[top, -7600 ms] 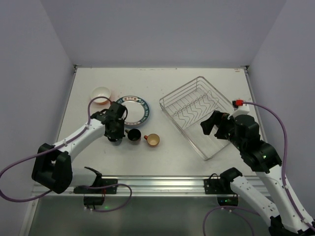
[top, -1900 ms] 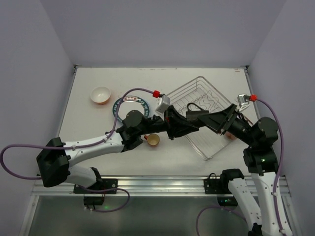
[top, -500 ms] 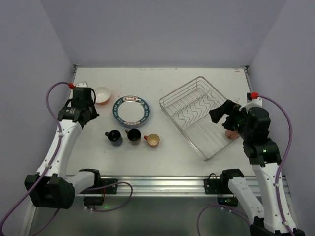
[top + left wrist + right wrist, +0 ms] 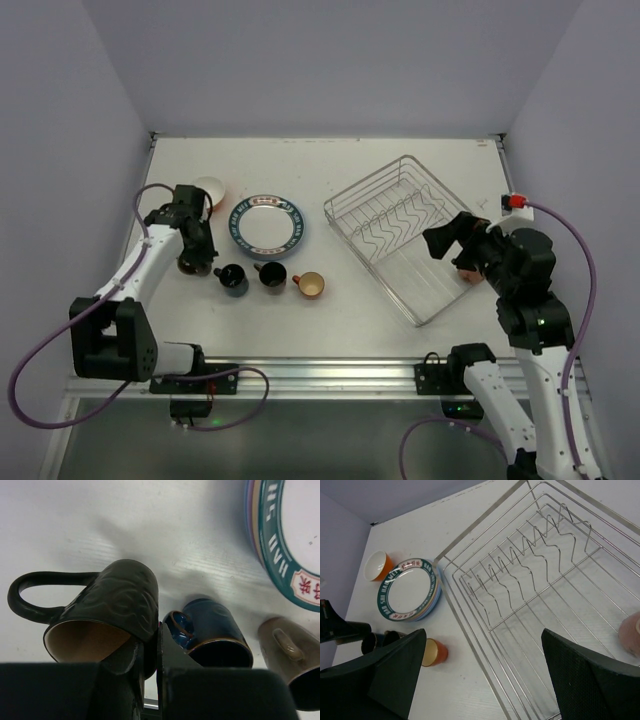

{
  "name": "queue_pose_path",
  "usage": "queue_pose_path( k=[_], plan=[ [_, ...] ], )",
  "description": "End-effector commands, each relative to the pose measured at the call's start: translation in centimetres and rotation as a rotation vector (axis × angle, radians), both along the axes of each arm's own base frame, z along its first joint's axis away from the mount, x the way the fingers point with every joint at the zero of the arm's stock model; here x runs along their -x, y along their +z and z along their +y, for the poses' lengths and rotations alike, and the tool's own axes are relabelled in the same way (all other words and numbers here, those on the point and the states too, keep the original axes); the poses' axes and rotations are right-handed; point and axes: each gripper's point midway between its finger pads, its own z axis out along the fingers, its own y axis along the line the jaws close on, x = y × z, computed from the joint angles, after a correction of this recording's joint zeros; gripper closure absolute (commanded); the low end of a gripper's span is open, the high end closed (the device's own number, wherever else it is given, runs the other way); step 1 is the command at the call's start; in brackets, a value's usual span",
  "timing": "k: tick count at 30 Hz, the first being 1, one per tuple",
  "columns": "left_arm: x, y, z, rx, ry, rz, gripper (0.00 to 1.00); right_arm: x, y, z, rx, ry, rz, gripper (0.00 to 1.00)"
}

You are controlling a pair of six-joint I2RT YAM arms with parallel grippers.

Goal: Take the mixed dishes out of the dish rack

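I'm pinching the dark mug (image 4: 115,605) by its rim in my left pincer (image 4: 149,655), just left of the blue mug (image 4: 212,630). My right pincer (image 4: 482,645) is gaping wide, with 1 pale mug (image 4: 631,632) sitting to its right in the dish rack (image 4: 520,575).

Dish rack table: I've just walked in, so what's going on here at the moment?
The dish rack is being unloaded. The left tool is shut on the rim of a dark mug, at the left end of a row with three other mugs. The stacked plates and the orange bowl already sit on the table. The right tool is open above the rack, where one pinkish mug is left.
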Motion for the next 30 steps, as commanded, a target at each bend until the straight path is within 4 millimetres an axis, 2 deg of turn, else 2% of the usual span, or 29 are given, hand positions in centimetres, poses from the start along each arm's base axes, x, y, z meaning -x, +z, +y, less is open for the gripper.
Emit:
queue_pose_path(
  k=[1,7,11,16,21,22,25,28,30],
  plan=[
    [0.8,-1.6,-1.0,0.052,-0.043,0.056,1.00,0.1,1.6,0.7,0.011,0.052,-0.078,0.01],
    [1.3,-2.8,0.3,-0.013,0.008,0.119,0.99,0.5,1.9,0.7,0.031,0.052,-0.097,0.01],
    [1.3,-3.0,1.2,-0.067,0.038,0.146,0.95,0.6,2.0,1.0,0.040,0.064,-0.097,0.01],
    [0.8,-3.4,1.4,-0.079,0.036,0.172,0.89,0.8,2.0,1.2,0.051,0.073,-0.096,0.01],
    [0.1,-3.0,1.4,-0.078,0.028,0.166,0.75,0.9,2.1,1.3,0.064,0.074,-0.098,0.01],
    [-0.1,-3.0,1.4,-0.080,0.027,0.163,0.68,0.9,2.0,1.3,0.065,0.074,-0.096,0.01],
    [-0.3,-2.5,1.8,-0.099,0.047,0.148,0.55,0.9,1.9,1.3,0.067,0.073,-0.094,0.01],
    [-1.0,-1.2,2.1,-0.104,0.061,0.104,0.49,0.7,1.7,1.3,0.072,0.071,-0.082,0.01],
    [-1.6,0.3,2.0,-0.099,0.073,0.052,0.47,0.6,1.4,1.3,0.075,0.072,-0.069,0.01]
  ],
)
